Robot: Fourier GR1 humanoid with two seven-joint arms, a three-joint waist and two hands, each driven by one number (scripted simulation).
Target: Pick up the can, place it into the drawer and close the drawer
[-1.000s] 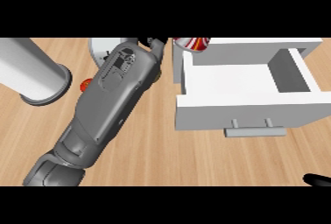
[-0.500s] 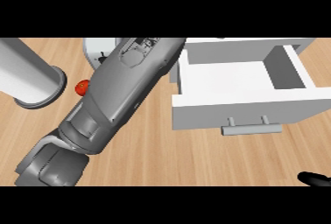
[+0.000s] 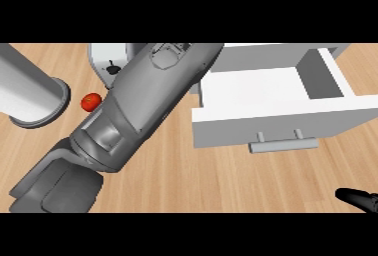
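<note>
One grey forearm (image 3: 133,115) crosses the head view, running from the lower left corner up to the top edge near the middle. It is the left arm, and it fills much of the picture. The left hand at its end is cut off by the top edge, so whether that hand is clenched, relaxed or grasping anything cannot be told.

One drawer (image 3: 273,127) stands open at the right, white, with one pale grey handle (image 3: 283,145) on its front wall. Its inside shows as a bare white floor with a grey side wall at the right; the left rear corner is hidden behind the forearm. The can does not show anywhere in this view, neither in the part of the drawer that shows nor on the wooden counter (image 3: 214,185), so its place cannot be told.

One small red fruit, like a tomato (image 3: 91,101), lies on the counter just left of the forearm. One large grey cylinder (image 3: 29,95) lies at the far left, cut off by the left edge. One white appliance (image 3: 111,57) with a small dark knob stands at the top, half hidden behind the arm and hard to identify.

Of the right hand (image 3: 359,198) only a black tip shows at the lower right corner; its fingers cannot be made out.
</note>
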